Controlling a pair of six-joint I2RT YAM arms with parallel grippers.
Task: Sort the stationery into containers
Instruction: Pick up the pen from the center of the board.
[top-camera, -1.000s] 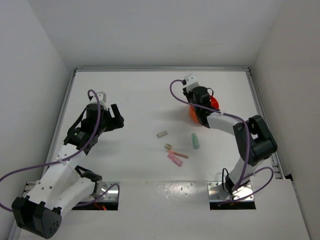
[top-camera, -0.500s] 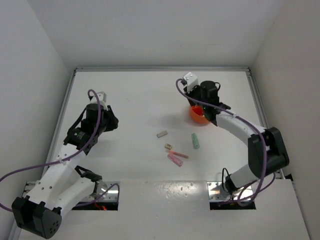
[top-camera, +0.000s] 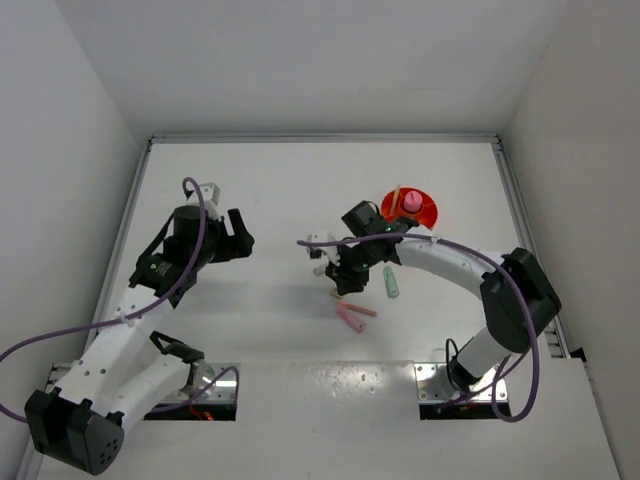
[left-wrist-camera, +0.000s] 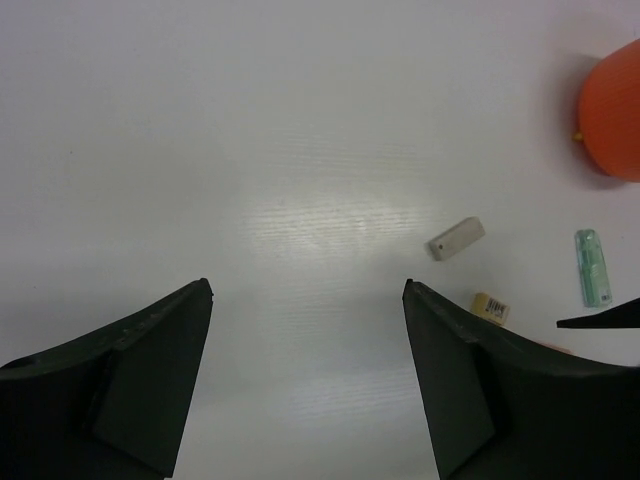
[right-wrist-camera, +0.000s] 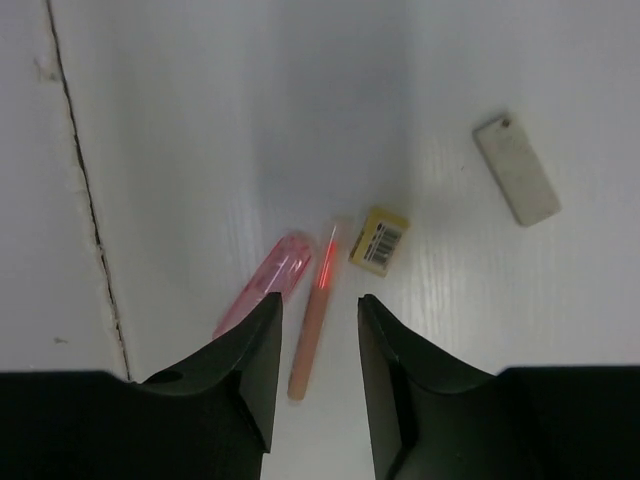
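The orange bowl (top-camera: 425, 210) stands at the back right with a chunky pink tube (top-camera: 410, 201) and a thin yellow stick in it. My right gripper (top-camera: 336, 276) is open and empty, low over the loose items. In the right wrist view its jaws (right-wrist-camera: 320, 300) straddle a peach-pink stick (right-wrist-camera: 312, 335), with a translucent pink pen (right-wrist-camera: 268, 280) to its left, a tan block (right-wrist-camera: 379, 240) and a grey block (right-wrist-camera: 516, 183). A mint-green pen (top-camera: 391, 282) lies to the right. My left gripper (top-camera: 240, 240) is open and empty (left-wrist-camera: 306, 287), well left of the items.
The left wrist view shows the grey block (left-wrist-camera: 456, 239), the tan block (left-wrist-camera: 490, 308), the green pen (left-wrist-camera: 592, 267) and the bowl's side (left-wrist-camera: 615, 120). White walls close the table on three sides. A seam (right-wrist-camera: 85, 200) crosses the table near the front.
My right gripper has swung from over the bowl down and left to the loose items, uncovering the bowl with the pink tube in it. The left gripper has shifted slightly.
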